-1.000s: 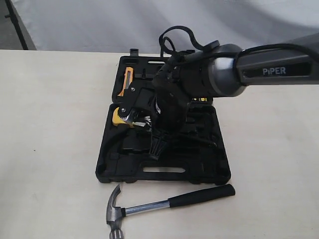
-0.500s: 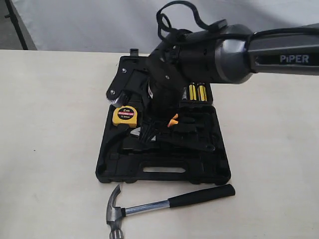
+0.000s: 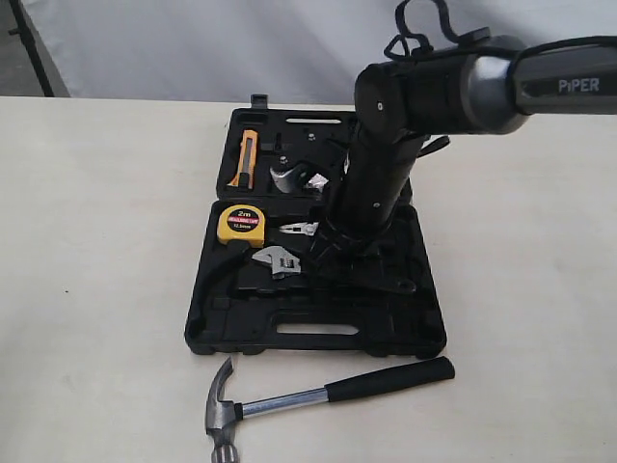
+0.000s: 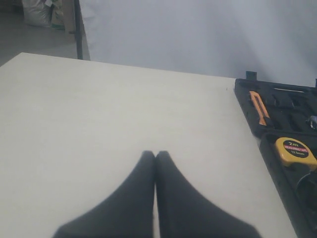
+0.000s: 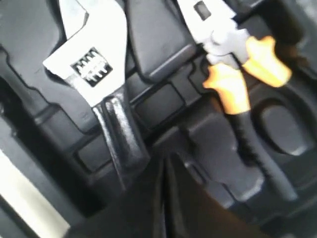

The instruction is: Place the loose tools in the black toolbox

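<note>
Claw hammer (image 3: 318,394) head cropped at frame edge.

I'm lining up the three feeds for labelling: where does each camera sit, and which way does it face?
Exterior: raised over the table's near side, looking down at the open black toolbox, with the hammer before it; the right arm hangs over the case.
Left wrist: raised over bare table, facing the toolbox's edge and tape measure; own shut jaws show.
Right wrist: close inside the toolbox, facing wrench and pliers; own shut jaws show.
Shared: exterior and right wrist both show wrench and pliers.
</note>
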